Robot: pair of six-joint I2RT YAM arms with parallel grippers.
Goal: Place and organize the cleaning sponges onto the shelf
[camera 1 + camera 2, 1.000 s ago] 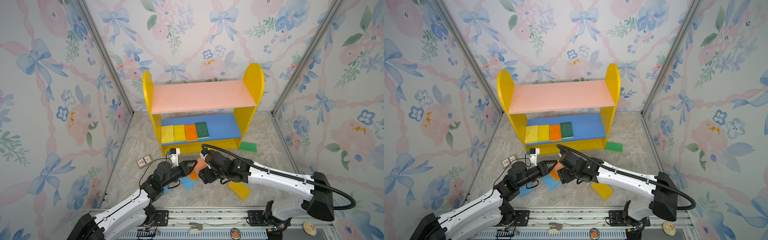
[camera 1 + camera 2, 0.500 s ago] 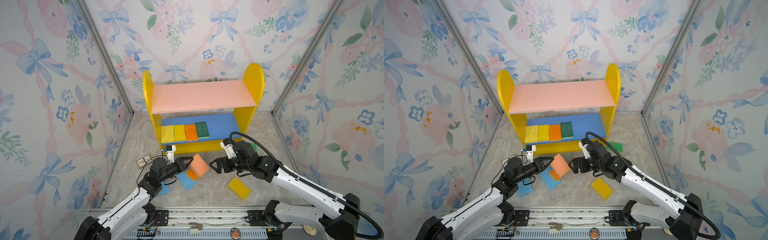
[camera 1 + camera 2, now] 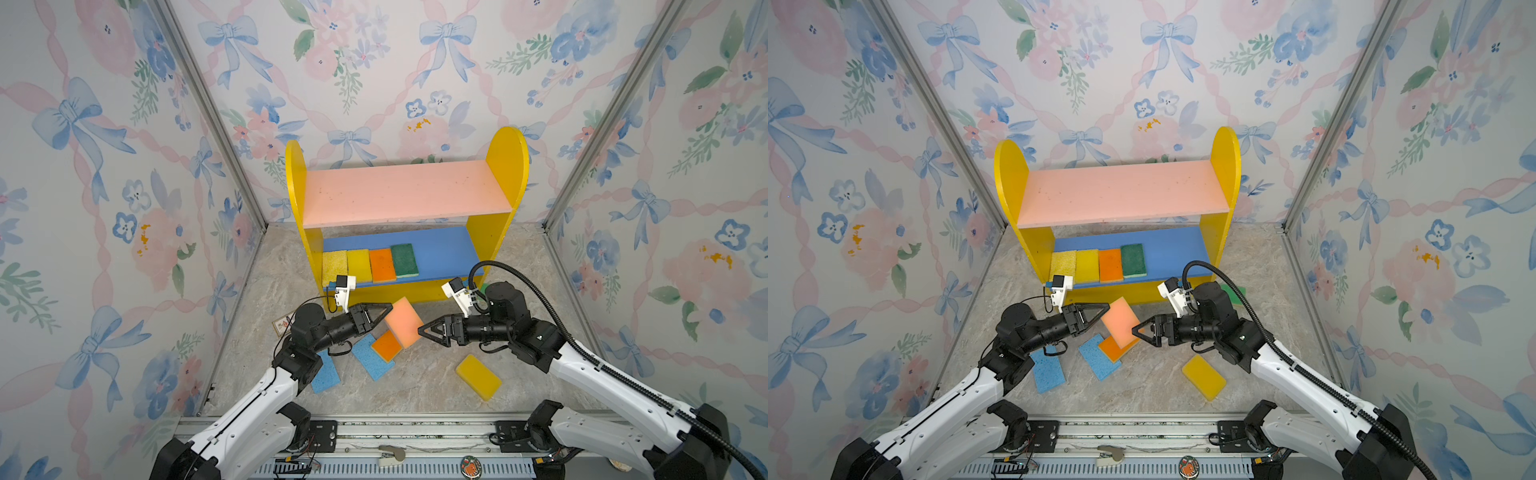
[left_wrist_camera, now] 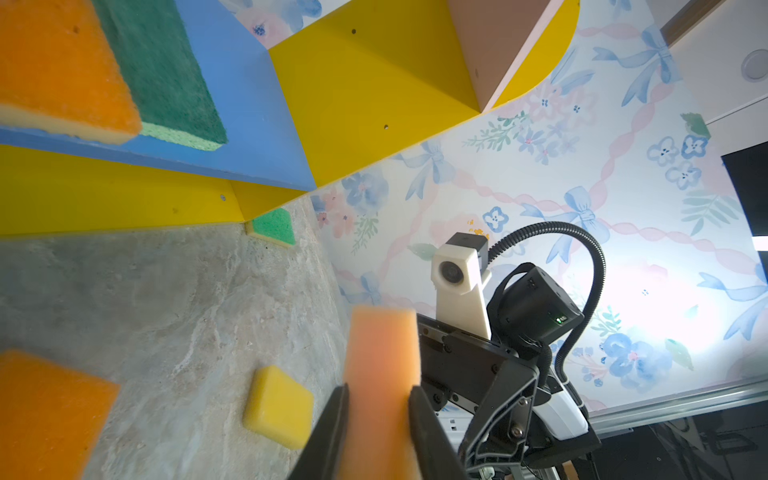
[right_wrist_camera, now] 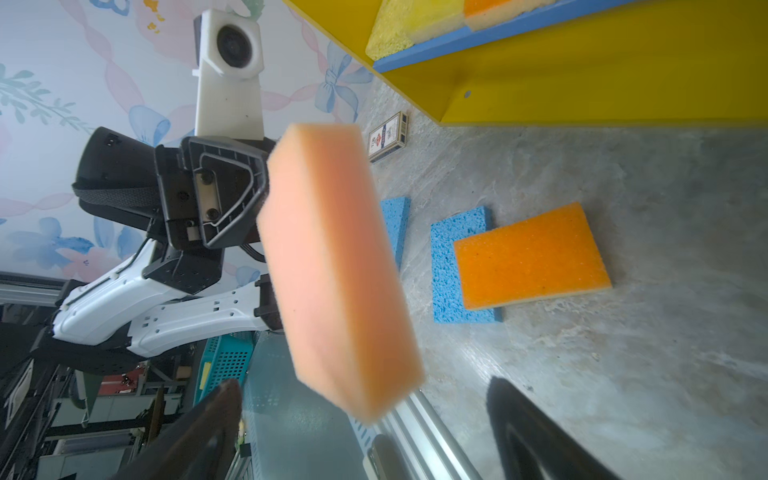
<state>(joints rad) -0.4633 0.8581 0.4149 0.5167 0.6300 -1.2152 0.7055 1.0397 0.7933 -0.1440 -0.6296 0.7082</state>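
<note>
My left gripper (image 3: pixel 388 309) is shut on one end of a peach sponge (image 3: pixel 403 322), held tilted above the floor before the shelf (image 3: pixel 407 191). In the left wrist view the fingers (image 4: pixel 332 419) pinch its broad faces (image 4: pixel 380 374). My right gripper (image 3: pixel 419 330) faces the sponge's other end, open, with the sponge (image 5: pixel 332 266) just ahead of its spread fingers (image 5: pixel 523 419). The blue lower board (image 3: pixel 440 253) carries two yellow sponges (image 3: pixel 347 264), an orange one (image 3: pixel 382 264) and a dark green one (image 3: pixel 404 259). The pink upper board is bare.
On the floor an orange sponge (image 3: pixel 386 345) overlaps a blue one (image 3: pixel 372 361). Another blue sponge (image 3: pixel 326 374), a yellow one (image 3: pixel 478 376) and a green one (image 3: pixel 1233 293) by the shelf's right foot also lie there. A small card box (image 3: pixel 284 324) lies left. Walls enclose three sides.
My right gripper let go of the peach sponge, swung back to the right and opened wide, then edged toward it again. My left gripper kept the sponge and lifted it slightly.
</note>
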